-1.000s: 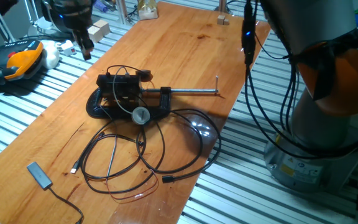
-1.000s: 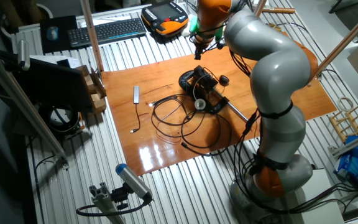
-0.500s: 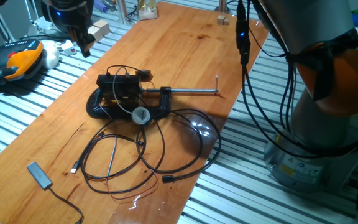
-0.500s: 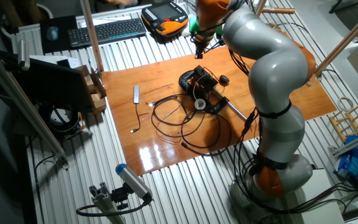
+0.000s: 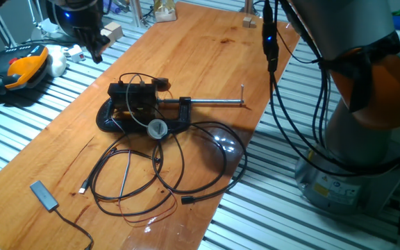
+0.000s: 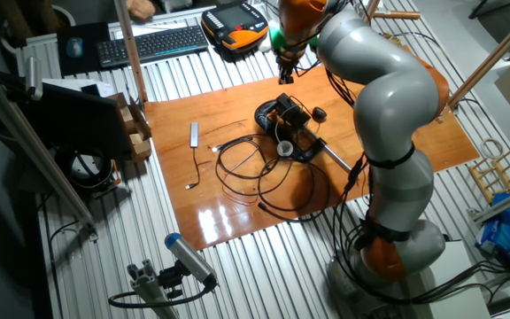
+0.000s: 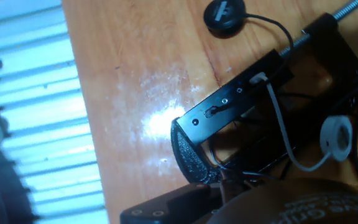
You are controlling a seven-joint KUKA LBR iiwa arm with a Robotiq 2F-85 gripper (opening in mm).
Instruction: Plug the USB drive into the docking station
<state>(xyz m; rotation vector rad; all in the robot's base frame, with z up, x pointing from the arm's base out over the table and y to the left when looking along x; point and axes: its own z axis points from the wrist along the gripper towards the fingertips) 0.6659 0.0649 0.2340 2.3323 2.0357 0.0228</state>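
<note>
The gripper point(image 5: 94, 50) hangs high over the far left edge of the table point(image 5: 207, 55), where the wood meets the slatted metal bench point(image 5: 19, 132). Its jaws are closed, but whether they are gripping something cannot be told: the fixed views show only a dark tip, and the hand view shows a blurred dark mass at its lower edge. The USB drive cannot be made out with any certainty in any view.

The dock point(image 5: 134, 96) sits left of the table's middle, held in the clamp point(image 5: 120, 123), whose screw point(image 5: 214, 104) points right toward the right edge. In the hand view the dock point(image 7: 235, 102) lies to the right of the table edge, with bare wood between them. A black puck point(image 7: 224, 15) on a thin lead lies just beyond it, apart from it.

Bare wood runs from the gripper to the clamp, and the far half of the table is open but for one wood block point(image 5: 248, 22) near the far right edge. The near half is crowded with looped cables point(image 5: 158, 173), one reaching close to the right edge. The dongle point(image 5: 44, 196) lies at the near left edge.

By count there are one dock, one clamp, one puck, one white disc point(image 5: 157, 128), one dongle and one block. An orange pendant point(image 5: 19, 69) lies on the bench to the left.
</note>
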